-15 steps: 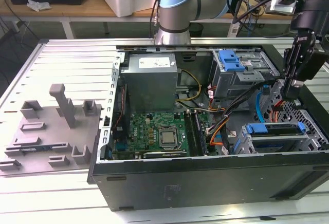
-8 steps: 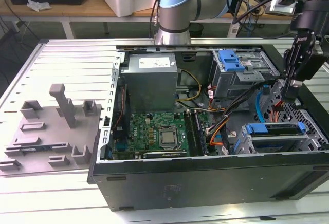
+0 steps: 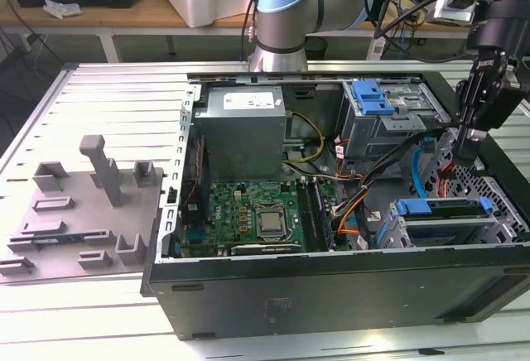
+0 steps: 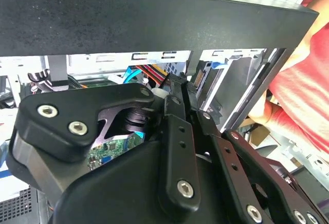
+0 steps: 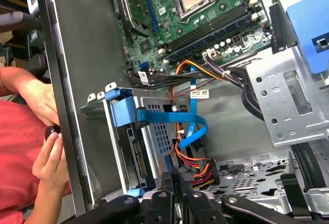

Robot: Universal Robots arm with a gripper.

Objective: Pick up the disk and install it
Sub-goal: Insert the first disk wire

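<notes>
The disk lies in the drive bay at the front corner of the open computer case on the exterior view's right, its blue carrier bracket on top. In the first wrist view the disk shows its connector end, framed by the blue bracket. My gripper hangs just above and behind that bay, among the cables. Its fingers stand shut together, right beside a black power plug with red and orange wires. In the second wrist view the gripper points into the case with its tips closed.
A grey cage with a blue latch stands at the case's back. The motherboard fills the middle. A blue flat cable loops by the disk. A person's hands and red sleeve are just outside the case wall. A grey fixture lies at the exterior view's left.
</notes>
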